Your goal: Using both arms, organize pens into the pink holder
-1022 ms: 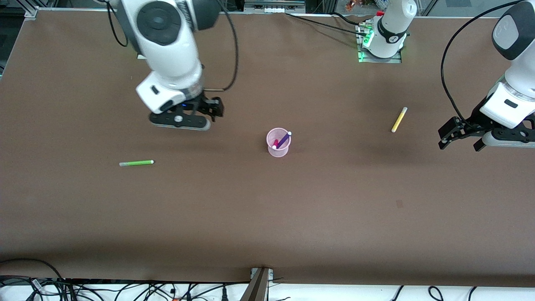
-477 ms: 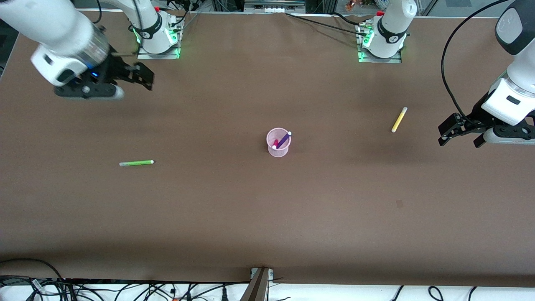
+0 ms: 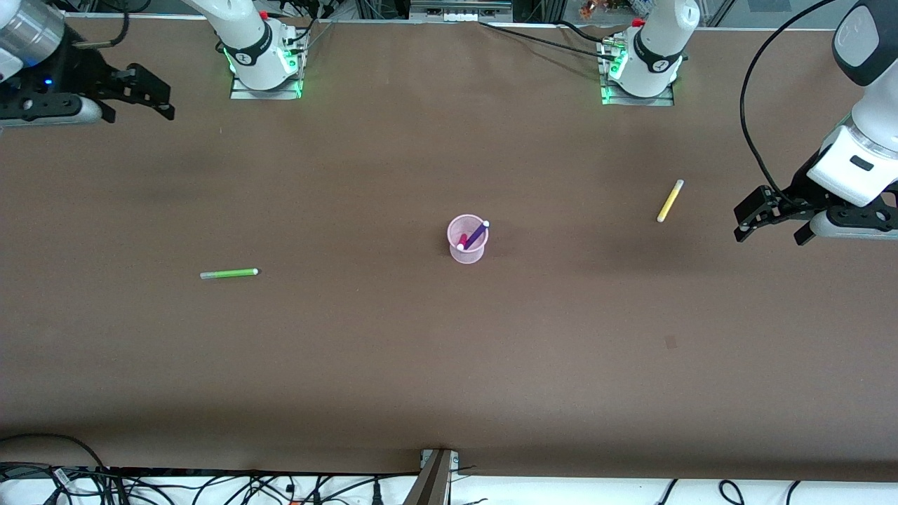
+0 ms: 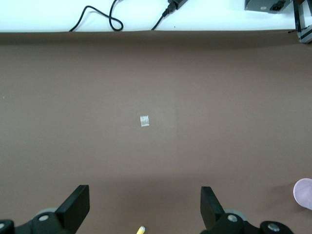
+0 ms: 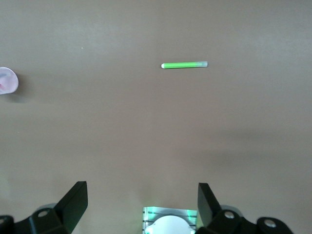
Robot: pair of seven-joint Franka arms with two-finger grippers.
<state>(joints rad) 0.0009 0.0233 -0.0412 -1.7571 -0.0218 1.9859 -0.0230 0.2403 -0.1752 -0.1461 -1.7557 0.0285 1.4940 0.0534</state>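
The right end effector (image 3: 144, 91) hangs in the air over the tabletop (image 3: 393, 365) at the right arm's end, close to that arm's base (image 3: 256, 52), with its fingers (image 5: 73, 204) spread wide and nothing between them. The left end effector (image 3: 761, 217) hangs over the left arm's end of the tabletop, its fingers (image 4: 75, 209) likewise spread and empty, well apart from everything but the yellow pen (image 3: 670, 200). That pen lies flat and slanted on the tabletop between the left end effector and the holder (image 3: 468, 239), nearer the end effector, and only its pale tip (image 4: 141, 229) shows in the left wrist view, between the two fingers. The holder stands upright near the middle of the tabletop, well apart from both end effectors. Two pens stand in it: the purple pen (image 3: 477, 234) leans across the cup with its pale end up over the rim, and the magenta pen (image 3: 462, 242) sits just beside it, lower in the cup. The green pen (image 3: 229, 273) lies flat toward the right arm's end of the tabletop, nearer to the front camera than the holder and well apart from it, with its white tip pointing toward the holder. A small pale patch (image 4: 145, 120) marks the bare tabletop in the left wrist view. Cables (image 3: 210, 487) run along the edge nearest the front camera.
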